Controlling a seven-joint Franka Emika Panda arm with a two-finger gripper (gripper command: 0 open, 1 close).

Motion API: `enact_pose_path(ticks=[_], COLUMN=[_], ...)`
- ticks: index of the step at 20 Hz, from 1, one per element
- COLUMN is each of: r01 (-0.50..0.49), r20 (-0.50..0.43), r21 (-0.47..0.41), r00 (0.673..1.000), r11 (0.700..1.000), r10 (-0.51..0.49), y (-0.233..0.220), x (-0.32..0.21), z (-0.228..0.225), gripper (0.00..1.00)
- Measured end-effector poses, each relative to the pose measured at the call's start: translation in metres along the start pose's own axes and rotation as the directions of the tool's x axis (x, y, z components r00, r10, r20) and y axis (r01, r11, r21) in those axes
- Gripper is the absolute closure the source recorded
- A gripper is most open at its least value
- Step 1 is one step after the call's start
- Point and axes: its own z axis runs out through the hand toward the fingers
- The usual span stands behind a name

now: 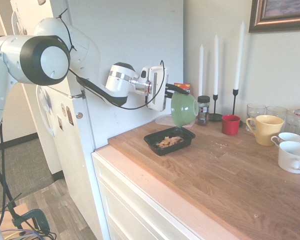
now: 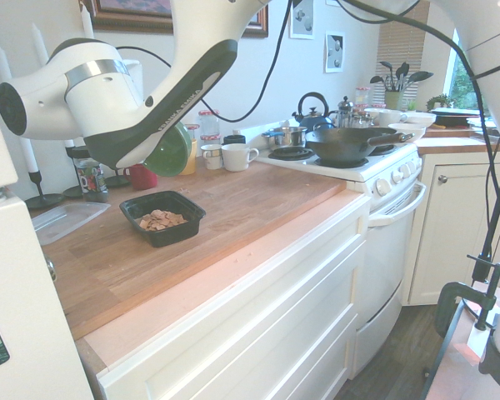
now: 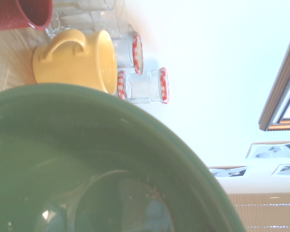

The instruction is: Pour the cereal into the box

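Note:
The box [image 1: 162, 150] is a shallow black tray on the wooden counter, and the cereal [image 1: 169, 141] lies in it as a small heap of brown flakes. Just above and behind it, my gripper [image 1: 176, 90] is shut on the rim of a green bowl [image 1: 184, 109], which is tipped on its side with its mouth facing away from the mugs. The second exterior view shows the box [image 2: 171, 237], the cereal [image 2: 160, 220] and part of the green bowl [image 2: 168, 152] behind my arm. In the wrist view the bowl's inside [image 3: 87, 169] holds only a few crumbs.
A red cup [image 1: 230, 124], yellow mug [image 1: 264, 129], white cups [image 1: 294, 156], glasses [image 1: 256, 110], a spice jar [image 1: 203, 109] and candles [image 1: 238, 57] stand behind. A clear flat container [image 2: 67, 218] lies near the fridge. A stove with a pan [image 2: 350, 143] adjoins the counter.

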Motion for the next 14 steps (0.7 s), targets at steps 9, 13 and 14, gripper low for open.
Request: enact_pose_path(ticks=[9,13,14], r01=[-0.182,-0.275,-0.300], r20=[0.377,0.607,0.654], r21=[0.144,0.221,0.237], r00=[0.919,0.790,0.753], r11=[0.973,0.936,0.924], r10=[0.116,0.089,0.077], y=[0.061,0.088,0.093], x=[0.042,0.043,0.041], z=[0.019,0.073,0.089], gripper=[1.00,1.00,1.00])
